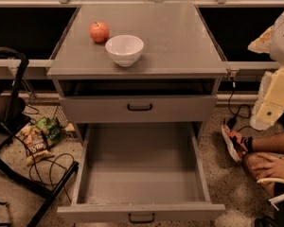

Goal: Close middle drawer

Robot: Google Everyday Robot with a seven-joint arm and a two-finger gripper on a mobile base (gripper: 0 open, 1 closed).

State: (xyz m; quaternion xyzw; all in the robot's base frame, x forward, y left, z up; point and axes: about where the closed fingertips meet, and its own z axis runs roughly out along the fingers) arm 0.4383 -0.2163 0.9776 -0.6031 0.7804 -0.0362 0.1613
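The middle drawer (141, 174) is a wide grey metal drawer, pulled far out toward me from the grey cabinet. Its long, shallow tray is empty. Its low front panel (141, 212) with a small black handle (142, 217) lies at the bottom edge of the view. Above it, a grey drawer front (138, 109) with a black handle sits almost flush with the cabinet. My arm's pale, blocky parts hang at the right edge, and the gripper (269, 109) is there, to the right of the cabinet, well above and away from the open drawer's front.
A red apple (99, 31) and a white bowl (124, 49) stand on the cabinet top. A seated person's leg, hand and shoe (234, 143) are on the floor at the right. Snack bags (40, 138), cables and a black frame (9, 108) are at the left.
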